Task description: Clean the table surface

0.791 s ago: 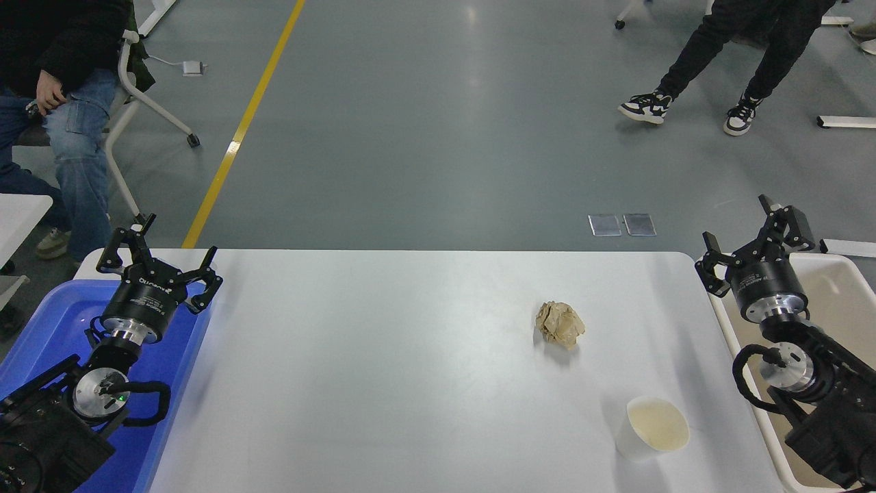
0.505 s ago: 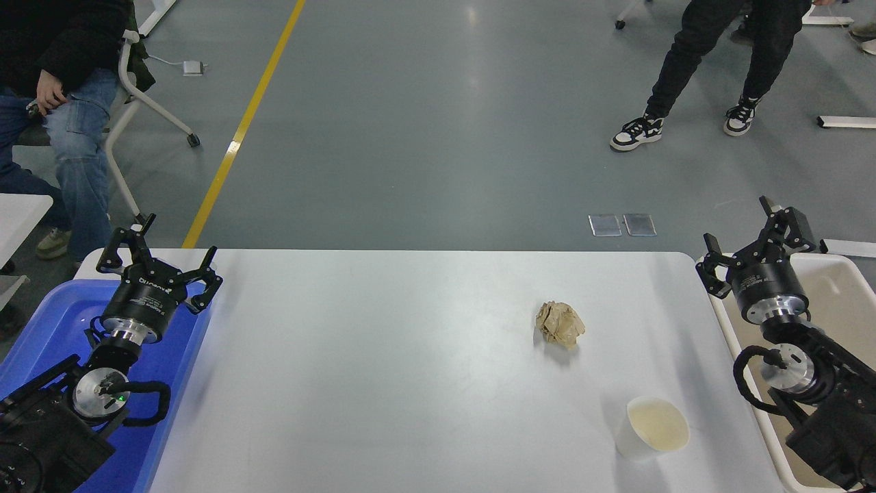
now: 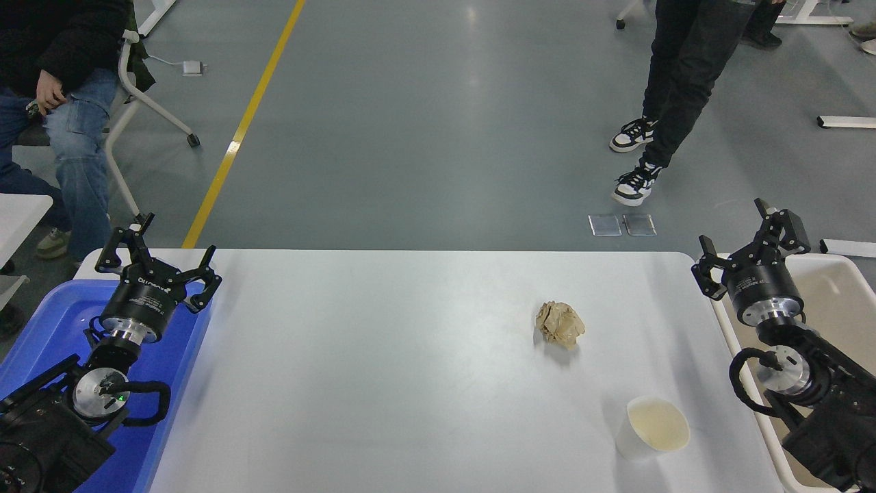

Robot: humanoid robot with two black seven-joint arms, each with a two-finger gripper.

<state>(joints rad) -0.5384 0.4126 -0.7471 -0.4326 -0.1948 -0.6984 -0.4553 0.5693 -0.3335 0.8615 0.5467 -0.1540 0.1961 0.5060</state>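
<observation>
Standing now closer to the table's far edge, the person in black trousers [image 3: 674, 75] has stepped in since a moment ago, and the right gripper [image 3: 746, 246] has edged slightly left above the beige bin [image 3: 845, 287], fingers apart. The left gripper [image 3: 154, 253] hangs over the blue bin [image 3: 41, 322], spread wide. The table surface [image 3: 383, 370] fills the middle, long axis running left-right, bearing a crumpled brown paper ball [image 3: 560, 324] and a white paper cup [image 3: 650, 428].

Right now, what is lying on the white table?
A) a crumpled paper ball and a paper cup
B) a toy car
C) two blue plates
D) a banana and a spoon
A: a brown crumpled paper ball and a white cup sit on the table.
</observation>
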